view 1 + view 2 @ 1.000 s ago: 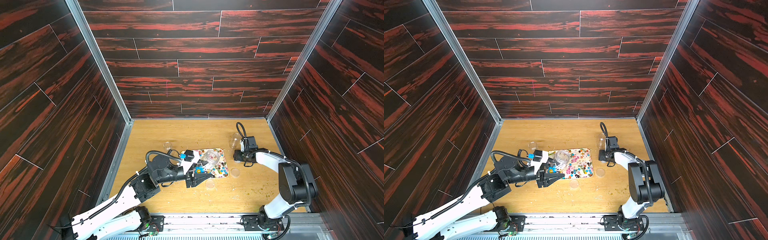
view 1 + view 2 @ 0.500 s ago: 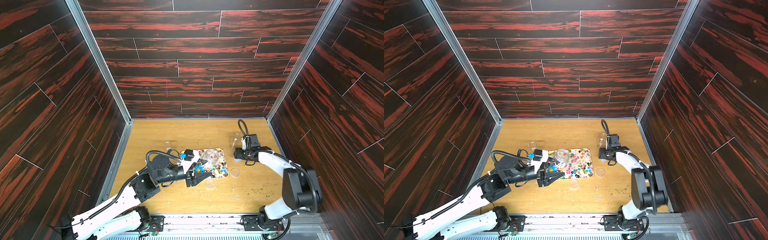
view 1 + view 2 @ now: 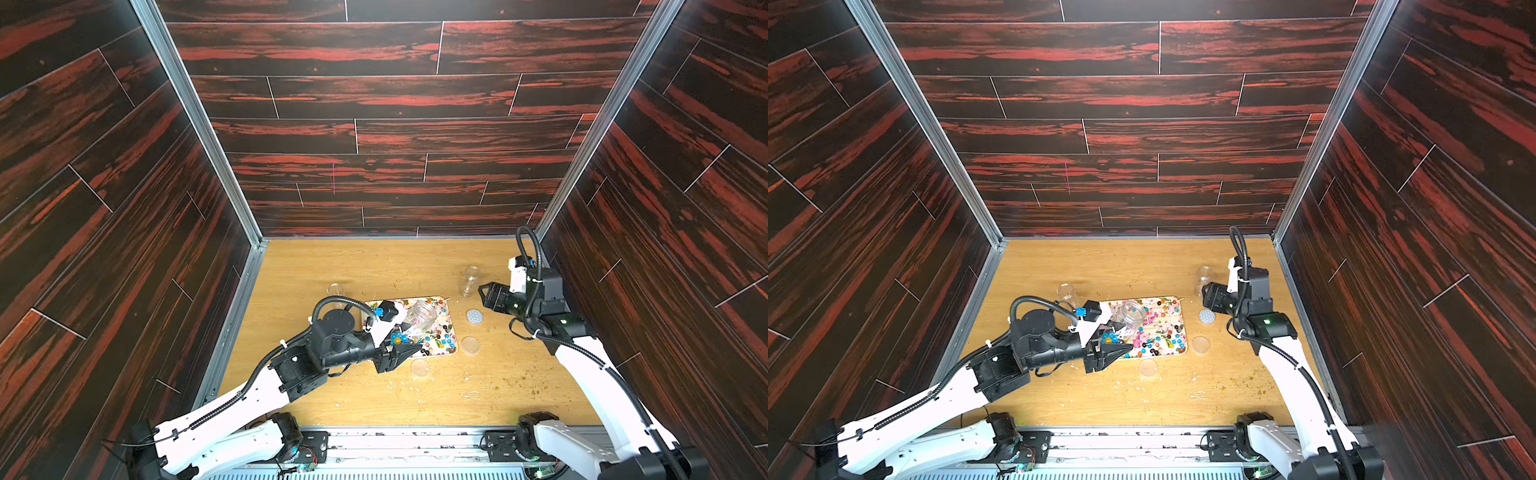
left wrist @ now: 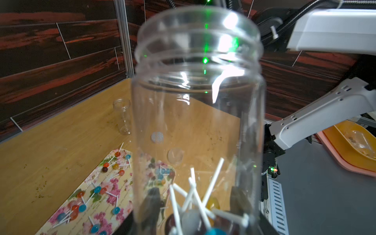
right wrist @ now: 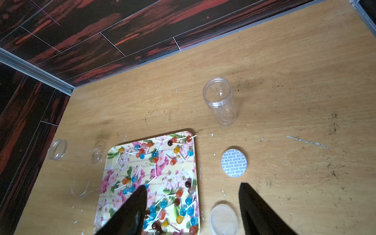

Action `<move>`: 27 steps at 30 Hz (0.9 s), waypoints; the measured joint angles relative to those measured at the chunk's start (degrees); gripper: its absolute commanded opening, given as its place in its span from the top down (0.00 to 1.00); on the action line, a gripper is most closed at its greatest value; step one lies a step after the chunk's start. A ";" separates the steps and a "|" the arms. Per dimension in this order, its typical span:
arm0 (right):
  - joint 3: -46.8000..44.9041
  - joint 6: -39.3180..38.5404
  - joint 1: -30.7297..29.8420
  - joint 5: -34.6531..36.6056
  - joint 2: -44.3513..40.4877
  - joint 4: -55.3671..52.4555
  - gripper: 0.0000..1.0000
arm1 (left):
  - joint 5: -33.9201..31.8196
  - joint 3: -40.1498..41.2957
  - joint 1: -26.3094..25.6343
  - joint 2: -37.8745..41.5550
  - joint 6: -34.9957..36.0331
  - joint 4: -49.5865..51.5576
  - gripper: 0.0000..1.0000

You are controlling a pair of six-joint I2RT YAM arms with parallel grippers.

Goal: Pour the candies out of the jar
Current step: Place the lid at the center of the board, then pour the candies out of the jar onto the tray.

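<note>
left end effector clamped on clear jar tilted over tray's near-left corner, some candies on sticks at jar's base, most scattered on tray, right end effector wide, empty, above desk past tray's right edge

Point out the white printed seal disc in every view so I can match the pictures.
Both top views: seal disc lies just right of the flowered tray.
Left wrist: disc shows through the held jar, past the tray.
Right wrist: disc beside the tray, between empty jar and clear lid.
Shared landmark: the tray.
</note>
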State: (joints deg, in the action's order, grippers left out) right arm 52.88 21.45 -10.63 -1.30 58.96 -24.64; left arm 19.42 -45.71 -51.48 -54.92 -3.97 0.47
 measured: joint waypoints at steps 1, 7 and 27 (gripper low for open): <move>-0.07 0.13 0.00 -0.04 -0.59 -0.55 0.26 | -0.52 0.00 0.22 -0.57 0.13 0.50 0.63; -0.07 0.72 0.00 -0.83 -4.17 -2.71 0.26 | -2.05 0.35 3.93 -4.57 0.70 3.43 0.64; -2.64 1.03 0.02 -2.58 -5.40 -3.45 0.25 | -4.50 0.55 8.13 -19.37 3.37 11.02 0.63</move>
State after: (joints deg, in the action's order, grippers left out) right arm 50.24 22.48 -10.61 -3.88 53.56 -28.10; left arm 14.92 -45.17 -43.35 -74.28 -0.60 11.49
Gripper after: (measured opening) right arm 0.752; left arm 0.585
